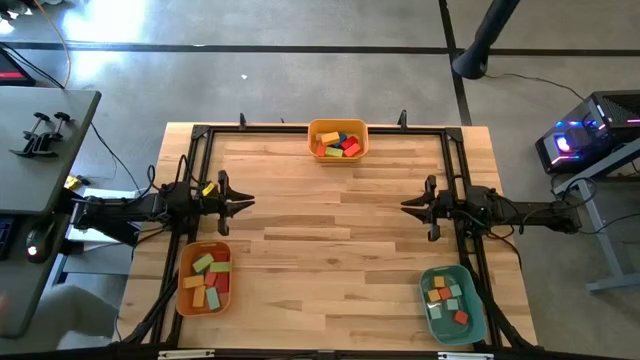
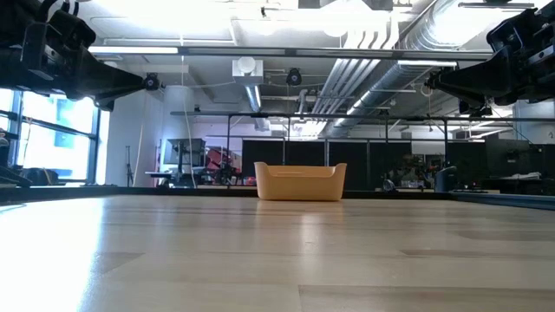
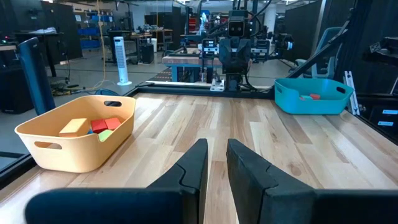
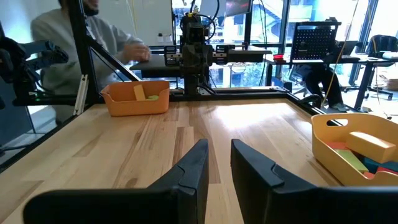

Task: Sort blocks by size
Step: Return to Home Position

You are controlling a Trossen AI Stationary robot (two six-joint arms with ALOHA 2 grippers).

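The blocks lie in three bins. An orange bin (image 1: 338, 140) at the far edge holds red, yellow, green and teal blocks (image 1: 340, 143). The orange bin (image 1: 205, 277) near left holds green, orange, red and pink blocks (image 1: 210, 280). In the teal bin (image 1: 452, 303) near right lie small blocks (image 1: 446, 297). My left gripper (image 1: 248, 202) hovers level at the table's left side, shut and holding nothing (image 3: 216, 155). My right gripper (image 1: 406, 207) faces it from the right side, shut and likewise holding nothing (image 4: 219, 155).
A black frame (image 1: 330, 128) runs around the wooden table top (image 1: 330, 240), whose middle lies bare between the grippers. A person (image 4: 74, 37) sits beyond the table's left edge. In the low view only the far orange bin (image 2: 300, 182) stands on the table.
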